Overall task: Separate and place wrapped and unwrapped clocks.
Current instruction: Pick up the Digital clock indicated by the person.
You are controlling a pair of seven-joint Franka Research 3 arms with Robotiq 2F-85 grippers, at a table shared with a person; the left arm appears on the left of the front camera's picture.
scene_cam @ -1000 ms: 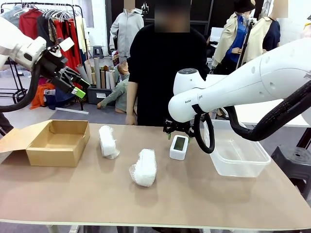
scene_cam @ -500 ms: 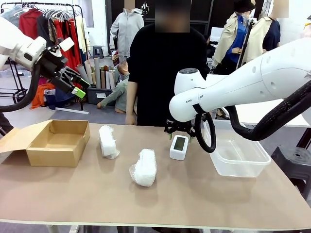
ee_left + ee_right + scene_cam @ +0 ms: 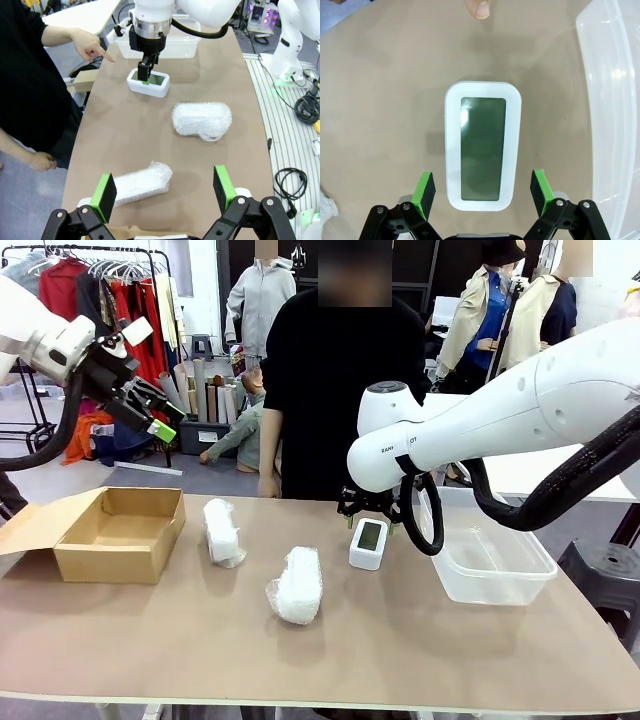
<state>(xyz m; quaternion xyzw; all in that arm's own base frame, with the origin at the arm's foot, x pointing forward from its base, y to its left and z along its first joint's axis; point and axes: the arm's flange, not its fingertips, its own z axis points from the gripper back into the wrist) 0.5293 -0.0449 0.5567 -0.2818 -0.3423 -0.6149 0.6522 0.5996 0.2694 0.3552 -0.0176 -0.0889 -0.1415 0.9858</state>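
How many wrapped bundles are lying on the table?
2. One wrapped bundle lies beside the cardboard box. The other wrapped bundle lies nearer the robot, left of the unwrapped clock. Part of the box's inside is hidden.

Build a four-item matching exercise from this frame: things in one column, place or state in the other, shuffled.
Things:
1. clock
2. cardboard box
3. plastic tub
4. left gripper

Places or states:
A. open, raised off the table
B. table's right end, see-through
C. lying screen up under the open right gripper
D. table's left end, flap open

Pairs: 1-C, 2-D, 3-B, 4-A
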